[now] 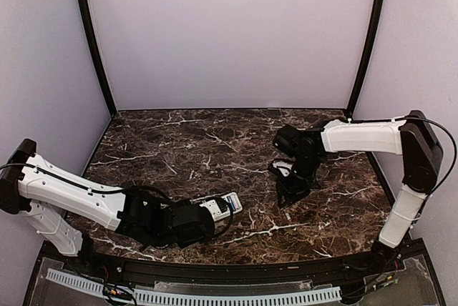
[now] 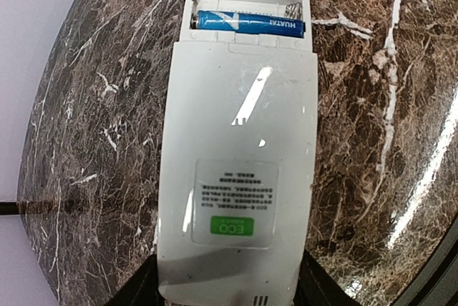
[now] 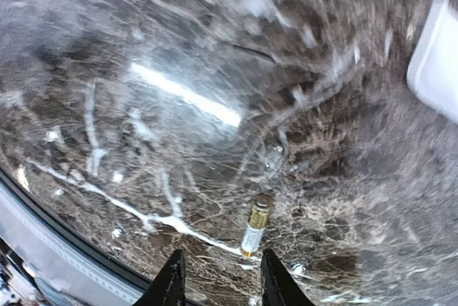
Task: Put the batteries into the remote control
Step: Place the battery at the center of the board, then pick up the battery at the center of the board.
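The remote control (image 2: 240, 141) is held back-up above the marble, and my left gripper (image 2: 229, 288) is shut on its near end, one black finger on each side. Its battery bay at the far end is uncovered, with one blue battery (image 2: 248, 23) lying across it. In the top view the remote (image 1: 223, 204) sticks out of the left gripper (image 1: 204, 214) at the front left. My right gripper (image 1: 292, 193) points down at mid-right. Seen from the right wrist, the right gripper (image 3: 220, 259) is open. A white-and-gold battery (image 3: 255, 226) lies on the table just beyond the right fingertip.
A white plastic piece (image 3: 436, 56) shows at the right edge of the right wrist view. The table's front rim (image 3: 43, 245) runs some way in front of the right gripper. Dark marble tabletop (image 1: 215, 141) spreads between the two arms, with pale walls around it.
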`<action>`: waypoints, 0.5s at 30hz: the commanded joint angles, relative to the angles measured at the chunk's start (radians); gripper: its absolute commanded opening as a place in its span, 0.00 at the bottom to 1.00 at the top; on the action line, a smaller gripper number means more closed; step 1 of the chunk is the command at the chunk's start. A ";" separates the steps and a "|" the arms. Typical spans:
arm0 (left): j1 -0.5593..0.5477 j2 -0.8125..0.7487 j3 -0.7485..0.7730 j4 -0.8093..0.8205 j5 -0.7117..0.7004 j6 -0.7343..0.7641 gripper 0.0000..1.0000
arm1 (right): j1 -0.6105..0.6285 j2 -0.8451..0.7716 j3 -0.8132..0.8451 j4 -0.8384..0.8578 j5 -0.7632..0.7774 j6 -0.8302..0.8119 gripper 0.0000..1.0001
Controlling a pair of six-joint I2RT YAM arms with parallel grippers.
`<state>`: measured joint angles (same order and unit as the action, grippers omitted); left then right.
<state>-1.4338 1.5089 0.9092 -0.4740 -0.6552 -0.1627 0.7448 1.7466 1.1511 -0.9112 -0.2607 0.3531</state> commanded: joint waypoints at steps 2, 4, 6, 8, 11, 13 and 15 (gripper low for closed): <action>-0.004 -0.054 -0.024 -0.018 -0.031 -0.090 0.00 | -0.004 -0.061 0.232 -0.163 0.035 -0.308 0.35; -0.004 -0.048 -0.024 -0.025 -0.015 -0.122 0.00 | -0.007 -0.094 0.285 -0.132 0.029 -0.428 0.34; -0.004 -0.037 -0.019 -0.040 0.004 -0.160 0.00 | -0.012 -0.139 0.324 -0.079 -0.057 -0.557 0.35; -0.004 -0.031 -0.014 -0.064 0.019 -0.212 0.00 | 0.004 -0.179 0.342 -0.037 -0.064 -0.719 0.36; -0.002 -0.044 -0.025 -0.072 0.053 -0.299 0.00 | 0.008 -0.244 0.294 0.031 -0.058 -0.983 0.39; -0.002 -0.062 -0.041 -0.053 0.084 -0.346 0.00 | 0.008 -0.290 0.215 0.064 -0.074 -1.287 0.43; -0.002 -0.074 -0.063 -0.016 0.116 -0.376 0.00 | 0.011 -0.321 0.117 0.089 -0.080 -1.574 0.49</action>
<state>-1.4338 1.4826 0.8879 -0.5095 -0.5983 -0.4149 0.7475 1.4666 1.4151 -0.8761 -0.3088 -0.5919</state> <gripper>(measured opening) 0.564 0.462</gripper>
